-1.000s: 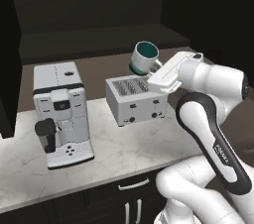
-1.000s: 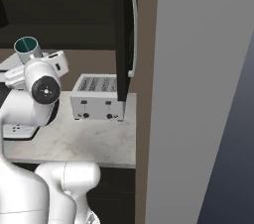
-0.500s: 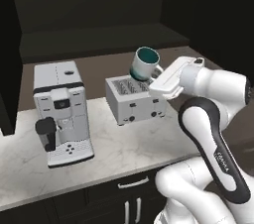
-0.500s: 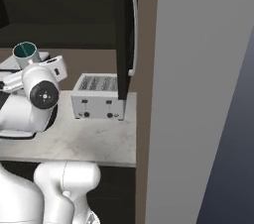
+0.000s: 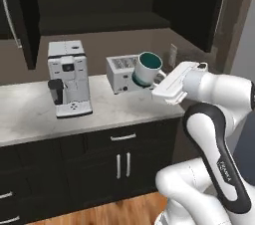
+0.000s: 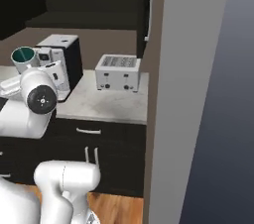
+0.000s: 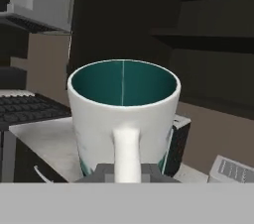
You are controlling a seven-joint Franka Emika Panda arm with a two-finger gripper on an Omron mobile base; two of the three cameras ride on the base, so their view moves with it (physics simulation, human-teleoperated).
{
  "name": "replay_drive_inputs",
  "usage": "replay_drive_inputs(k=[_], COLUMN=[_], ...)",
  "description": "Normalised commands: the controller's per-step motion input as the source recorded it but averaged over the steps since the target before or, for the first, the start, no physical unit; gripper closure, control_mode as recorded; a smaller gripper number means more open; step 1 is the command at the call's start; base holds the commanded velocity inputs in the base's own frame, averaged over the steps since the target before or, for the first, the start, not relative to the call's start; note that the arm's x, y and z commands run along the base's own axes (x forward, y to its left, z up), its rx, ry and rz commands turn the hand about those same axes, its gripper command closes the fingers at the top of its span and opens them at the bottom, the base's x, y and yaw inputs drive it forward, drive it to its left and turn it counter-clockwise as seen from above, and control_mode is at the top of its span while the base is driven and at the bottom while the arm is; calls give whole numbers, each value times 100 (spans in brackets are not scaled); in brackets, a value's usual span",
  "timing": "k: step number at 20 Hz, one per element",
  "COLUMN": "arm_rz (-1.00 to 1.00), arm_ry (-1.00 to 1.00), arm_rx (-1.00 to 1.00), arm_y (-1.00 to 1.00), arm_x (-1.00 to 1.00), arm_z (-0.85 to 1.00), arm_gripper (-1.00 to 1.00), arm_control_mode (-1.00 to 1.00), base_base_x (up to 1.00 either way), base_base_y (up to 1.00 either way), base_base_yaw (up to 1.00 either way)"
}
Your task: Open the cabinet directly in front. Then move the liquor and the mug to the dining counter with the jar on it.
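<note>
Clamped on the handle of the mug [image 7: 124, 114], my claw [image 7: 127, 171] is holding it upright, teal opening facing up, above the front part of the marble worktop [image 5: 30, 114]. From the left base camera the mug [image 5: 148, 68] is hanging just in front of the toaster [image 5: 121, 71], clear of it, with the coffee machine [image 5: 68, 77] well apart to my left. From the right base camera the mug [image 6: 24, 57] is riding above my wrist, with the coffee machine [image 6: 58, 64] behind it.

I am carrying the one thing I have; the cabinet [image 5: 27, 20] doors are standing open above, the shelf dark inside. Neither the dining counter nor the jar is in front of me, so I judge the coming move is a turn away from this worktop. Open room lies behind and to my left; on my right the tall grey panel [image 6: 183, 94] is standing close, so I am minding that edge.
</note>
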Motion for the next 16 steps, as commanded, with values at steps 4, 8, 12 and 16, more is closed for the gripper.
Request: replay_drive_inputs(k=[4,8,12,16], arm_rz=[0,0,0,0], arm_ry=[0,0,0,0], arm_rx=[0,0,0,0], arm_y=[0,0,0,0], arm_x=[0,0,0,0], arm_z=[0,0,0,0], arm_gripper=[100,100,100,100], arm_control_mode=[100,100,100,100], base_base_x=[-53,-21,-22,-12], base_base_y=[87,100,88,57], base_base_yaw=[43,59,79,88])
